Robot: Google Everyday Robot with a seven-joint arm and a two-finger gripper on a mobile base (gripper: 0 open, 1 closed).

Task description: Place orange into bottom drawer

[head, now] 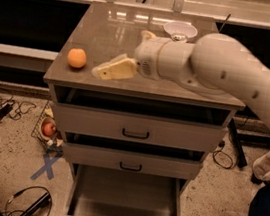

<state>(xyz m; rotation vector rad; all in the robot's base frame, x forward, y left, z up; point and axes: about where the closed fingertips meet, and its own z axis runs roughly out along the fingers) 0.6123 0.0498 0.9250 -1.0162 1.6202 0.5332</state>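
Orange [76, 58]: lies on the cabinet top [116, 31], close to its left edge, and nothing touches it.
Gripper [102, 70]: low over the cabinet top, just right of the orange and apart from it, with the tip pointing left toward the fruit (if it is spread or closed, I cannot tell).
Arm [222, 67]: reaches in from the right, above the top.
Bottom drawer [126, 200]: pulled out toward the near side, its flat floor in view.
Bowl [180, 31]: white, on the far right part of the top.
Reddish fruit [49, 129]: on the floor, left of the cabinet.
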